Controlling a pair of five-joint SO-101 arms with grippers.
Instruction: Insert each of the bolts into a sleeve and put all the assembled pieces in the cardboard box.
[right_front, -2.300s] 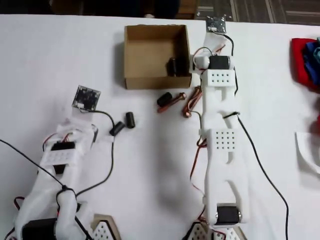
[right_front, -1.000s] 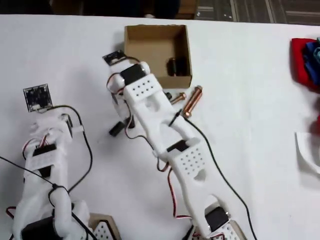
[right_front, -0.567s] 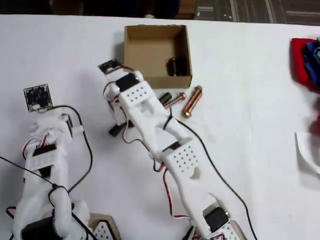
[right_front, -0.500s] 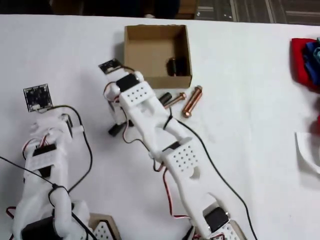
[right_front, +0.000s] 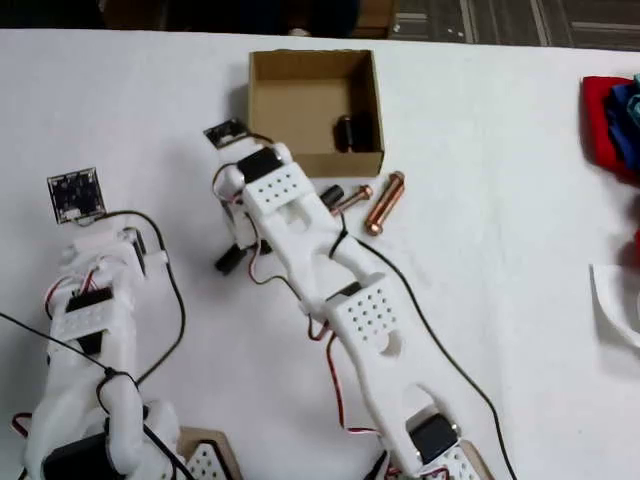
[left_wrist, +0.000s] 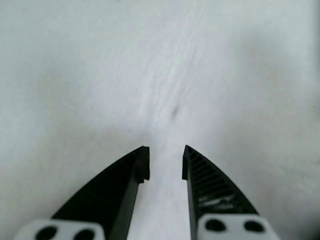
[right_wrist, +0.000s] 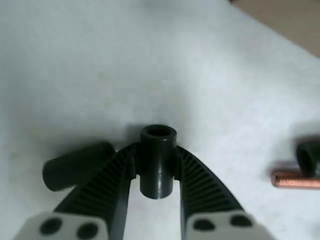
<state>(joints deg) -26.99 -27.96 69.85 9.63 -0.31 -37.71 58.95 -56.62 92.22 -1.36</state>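
Right gripper (right_wrist: 156, 152) is clamped on a black sleeve (right_wrist: 158, 167), with the sleeve's open end facing the wrist camera. I can't tell if it's off the table (right_front: 520, 300) or resting on it. Second sleeve (right_wrist: 76, 166) lies on its side just beside one finger.

From above I see the right arm (right_front: 330, 270) stretched across to a spot near the cardboard box (right_front: 268, 112), off the box's near corner on the side of the table's left edge. The box sits at the table's far edge, about mid-width. One black piece (right_front: 346, 131) is inside against the wall nearer the table's right edge.

Just off the box's near wall are a copper bolt with a sleeve beside it and, close by but not touching, two more bolts side by side.

Left gripper (left_wrist: 165, 162) is toward the near-left corner, fingers slightly apart over bare table.
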